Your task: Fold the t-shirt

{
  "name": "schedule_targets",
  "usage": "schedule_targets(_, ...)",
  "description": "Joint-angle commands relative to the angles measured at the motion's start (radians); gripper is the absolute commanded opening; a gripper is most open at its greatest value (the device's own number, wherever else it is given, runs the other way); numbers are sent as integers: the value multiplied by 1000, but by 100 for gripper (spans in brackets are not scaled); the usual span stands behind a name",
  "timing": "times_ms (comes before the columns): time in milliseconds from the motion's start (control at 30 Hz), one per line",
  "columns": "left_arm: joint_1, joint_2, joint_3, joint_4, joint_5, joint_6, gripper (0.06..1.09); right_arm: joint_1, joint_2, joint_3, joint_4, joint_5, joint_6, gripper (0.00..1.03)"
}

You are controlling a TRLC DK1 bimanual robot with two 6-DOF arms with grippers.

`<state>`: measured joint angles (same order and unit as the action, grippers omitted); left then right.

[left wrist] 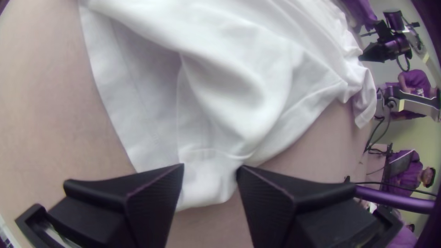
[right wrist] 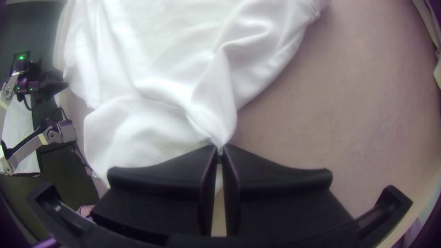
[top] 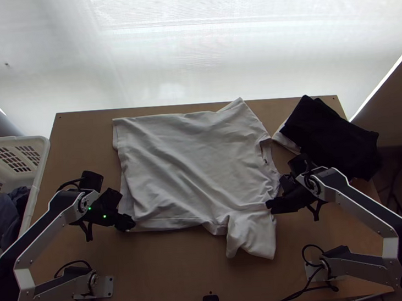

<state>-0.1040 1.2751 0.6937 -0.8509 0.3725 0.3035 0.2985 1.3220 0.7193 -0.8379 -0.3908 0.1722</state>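
And the black right hand point(right wrist: 219, 149) is clamping a gathered pinch of shirt at the near shoulder, while the black left hand point(left wrist: 210, 167) is holding its fingers apart around the near hem corner. The white short-sleeved cotton t-shirt point(top: 191, 162) is lying spread and rumpled on the light wooden table point(top: 171, 273). Good folding now is needing both hem layers between those left fingers, then an even, taut lift together. Beside the shirt's neck end, a black cloth pile point(top: 332, 136) is resting; beyond its hem, a white plastic basket point(top: 45, 147) is standing.
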Motion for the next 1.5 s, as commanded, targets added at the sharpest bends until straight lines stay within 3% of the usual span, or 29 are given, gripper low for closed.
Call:
schedule_targets(0,-6,-59,-19,78,19,-27,40,24,-3,-11,-1,9,23,3)
schedule_targets(100,-6,-68,-13,96,31,-37,26,25,-12,-9,-1,9,33,3)
schedule_targets(133,-6,-69,-13,133,31,-55,8,25,-17,-6,-1,10,39,3)
schedule_targets(267,26,-74,23,181,37,-119,9,-1,-40,20,0,30,69,3)
schedule_targets(433,115,-88,165,242,71,-388,9,-116,-155,86,0,29,84,3)
schedule_targets(600,196,-146,274,263,94,-583,9,-160,-310,195,19,29,87,3)
schedule_targets(800,279,-148,314,443,94,-728,9,-160,-342,324,221,63,119,3)
schedule_targets(933,331,-80,377,564,86,-822,9,-160,-210,410,367,122,128,3)
schedule_targets(1067,310,3,509,573,-21,-845,9,-151,-60,589,457,185,151,3)
schedule_targets(1300,271,337,920,423,-27,-857,9,-157,384,1172,411,205,156,3)
schedule_targets(1433,280,619,1282,319,-29,-885,9,-177,724,1665,289,207,138,3)
schedule_targets(1467,285,693,1388,303,-32,-896,9,-182,780,1730,319,214,135,3)
